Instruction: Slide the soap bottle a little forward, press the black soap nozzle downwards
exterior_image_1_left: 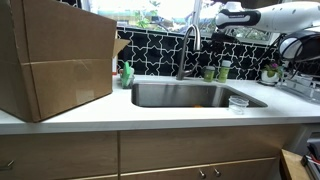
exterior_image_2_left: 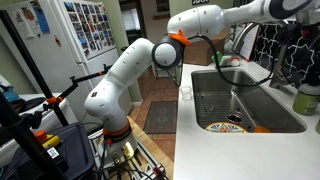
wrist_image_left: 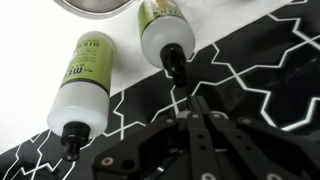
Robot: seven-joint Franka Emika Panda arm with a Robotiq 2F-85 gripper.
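Observation:
Two soap bottles with green labels and black nozzles stand against the black-and-white tiled wall behind the sink. In the wrist view one bottle [wrist_image_left: 165, 28] lies just ahead of my gripper [wrist_image_left: 192, 102], its black nozzle [wrist_image_left: 175, 62] a short way from the fingertips and not touching them. The second bottle [wrist_image_left: 85, 80] stands beside it, to the left. The fingers are pressed together and hold nothing. In an exterior view the bottles [exterior_image_1_left: 216, 71] sit behind the sink by the faucet, with the arm [exterior_image_1_left: 245, 16] above them.
A steel sink [exterior_image_1_left: 190, 95] is set in the white counter, with a faucet [exterior_image_1_left: 187, 50] behind it. A large cardboard box [exterior_image_1_left: 55, 55] stands on the counter. A green bottle [exterior_image_1_left: 127, 74] and a small clear cup [exterior_image_1_left: 238, 102] are near the sink. The arm [exterior_image_2_left: 210, 20] reaches over the counter.

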